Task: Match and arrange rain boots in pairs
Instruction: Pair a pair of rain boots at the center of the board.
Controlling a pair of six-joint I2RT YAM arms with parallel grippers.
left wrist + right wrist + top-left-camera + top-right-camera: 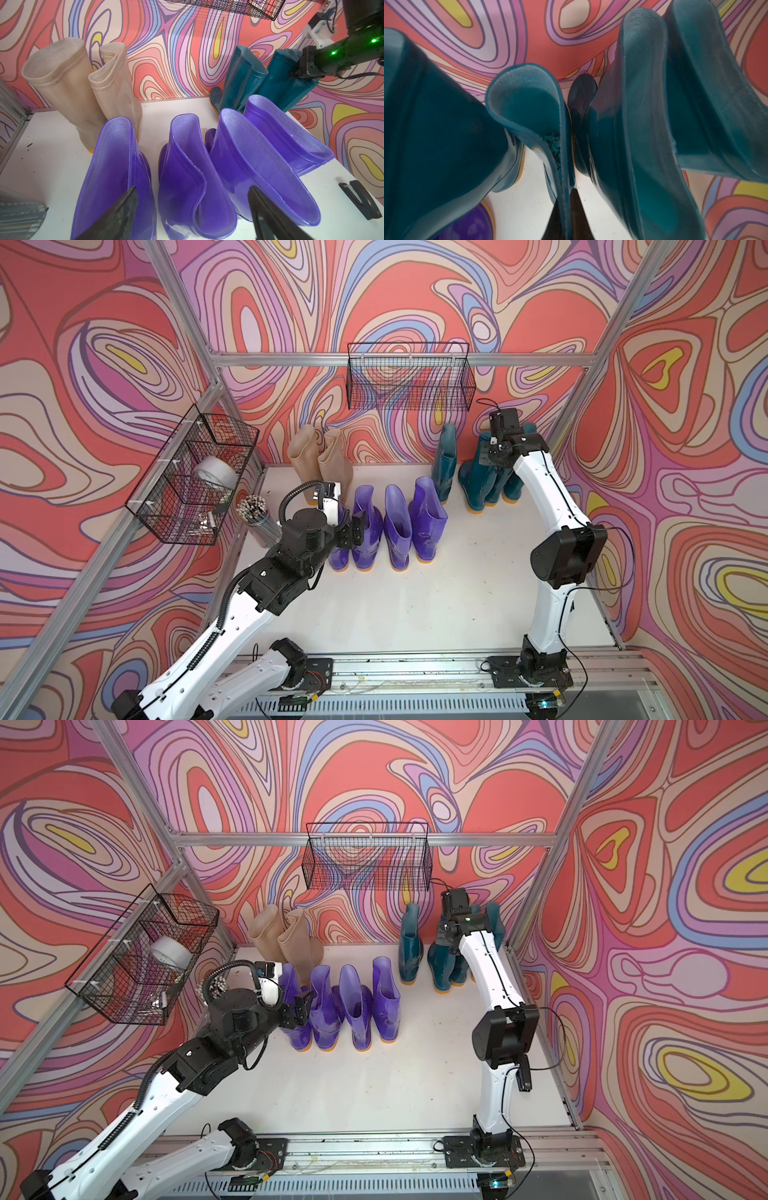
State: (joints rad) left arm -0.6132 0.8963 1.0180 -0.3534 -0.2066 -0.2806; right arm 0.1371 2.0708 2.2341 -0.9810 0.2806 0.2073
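Note:
Four purple rain boots point(397, 526) stand in a row mid-table, also seen in the left wrist view point(187, 170). Two beige boots point(320, 460) stand at the back left. The teal boots point(444, 464) stand at the back right, one apart and the others bunched point(446, 965). My left gripper point(355, 529) point(192, 188) is open, its fingers wide on either side of the second purple boot's top. My right gripper point(494, 448) point(569, 193) is shut on the rim of a teal boot point(529, 116) in the bunch.
A wire basket point(409, 379) hangs on the back wall. Another basket point(195, 485) on the left wall holds a tape roll. A cup of pencils point(257, 518) stands by the left arm. A black stapler point(361, 199) lies on the white table point(415, 605).

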